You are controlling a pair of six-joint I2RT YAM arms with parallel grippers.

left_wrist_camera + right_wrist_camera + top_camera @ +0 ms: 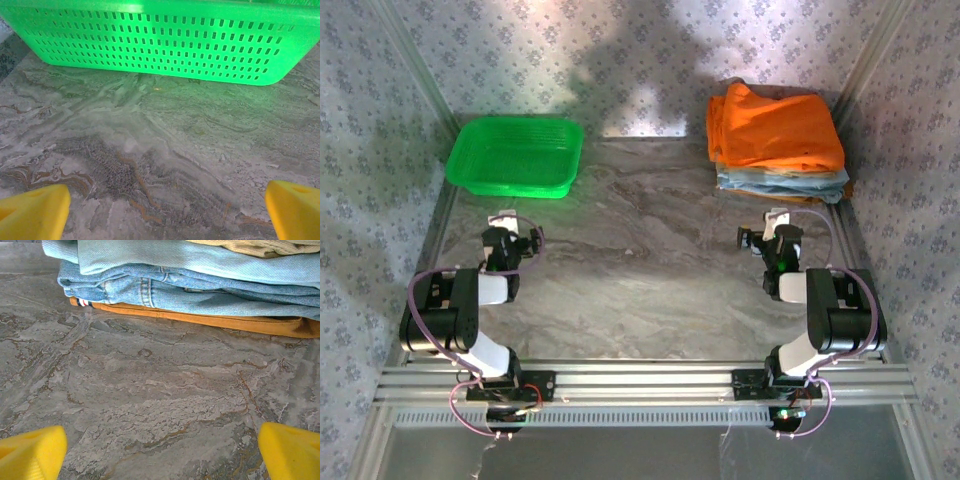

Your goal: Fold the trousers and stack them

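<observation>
The bright orange trousers [775,128] lie folded on top of a pile of garments at the back right of the table. My right gripper [770,228] hovers low over the marble top a little in front of that pile, open, with bare table between its yellow fingertips [35,452]. My left gripper [510,225] is on the left side, just in front of the green basket [515,155], also open and holding nothing. In the left wrist view its fingers [35,212] frame bare table below the basket's slotted wall [160,45].
Under the trousers lie light blue folded garments [780,182]. In the right wrist view denim layers [200,285] sit between a tan garment [260,246] and an ochre one [225,322] at the bottom. Patterned walls close the table [650,260] on three sides.
</observation>
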